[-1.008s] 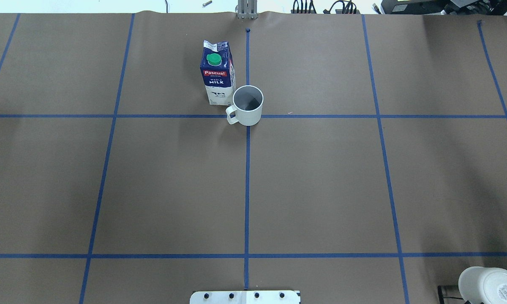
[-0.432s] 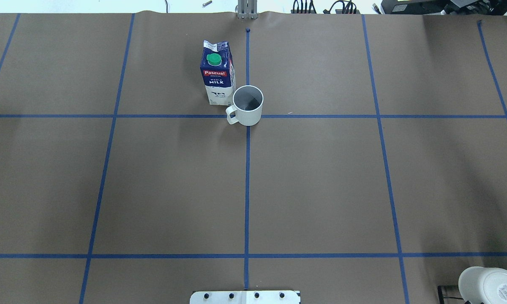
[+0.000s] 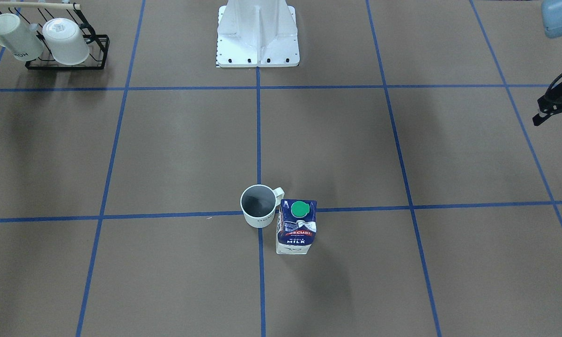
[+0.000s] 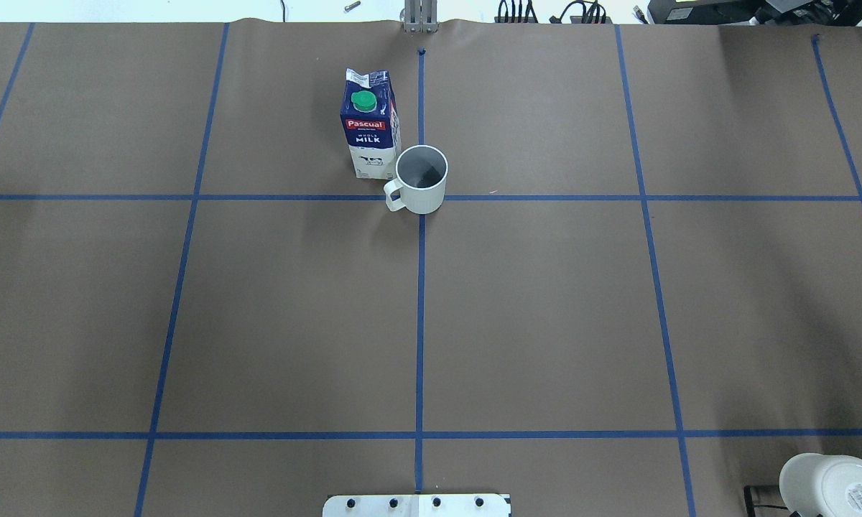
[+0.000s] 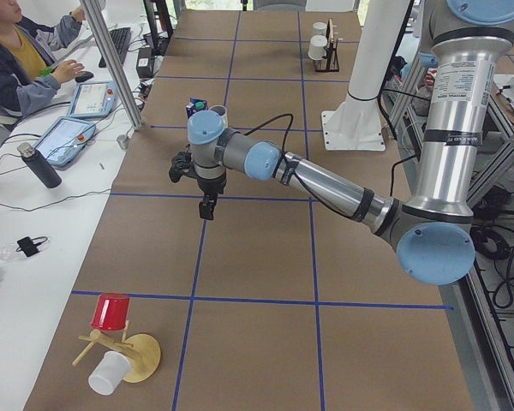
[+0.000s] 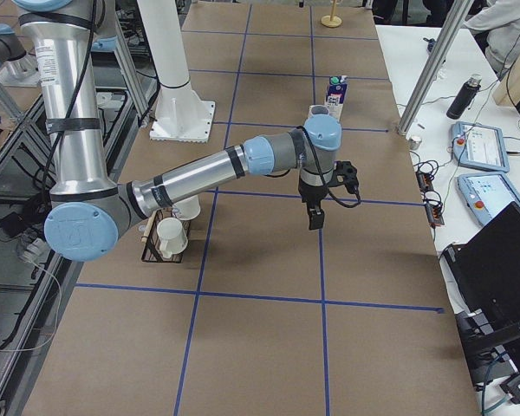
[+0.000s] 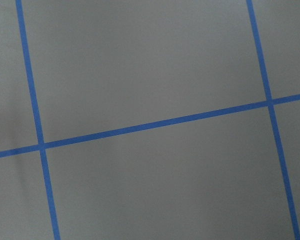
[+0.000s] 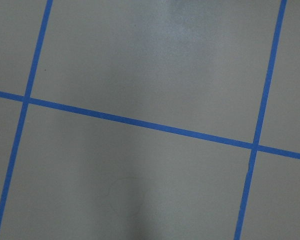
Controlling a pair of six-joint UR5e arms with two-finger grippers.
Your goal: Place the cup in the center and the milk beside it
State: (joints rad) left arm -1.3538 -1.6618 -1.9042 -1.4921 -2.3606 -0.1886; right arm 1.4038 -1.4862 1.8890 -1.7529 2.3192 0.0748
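The cup point(image 4: 422, 179), a white mug with a dark inside, stands upright on the middle crossing of the blue tape lines point(image 4: 517, 197), its handle towards the robot's left. It also shows in the front view point(image 3: 258, 206). The milk point(image 4: 368, 126), a navy-and-white carton with a green cap, stands upright right beside the cup on its far left; it also shows in the front view point(image 3: 296, 227). My left gripper point(image 5: 207, 207) hangs high over the table's left part. My right gripper point(image 6: 315, 218) hangs over the right part. Both hold nothing; both are open.
A black rack point(image 3: 65, 47) with two other white mugs stands near the robot's right; one mug shows in the overhead view point(image 4: 833, 485). The white robot base point(image 3: 257, 37) is at the near edge. A wooden stand with a red cup point(image 5: 111, 312) sits at the left end.
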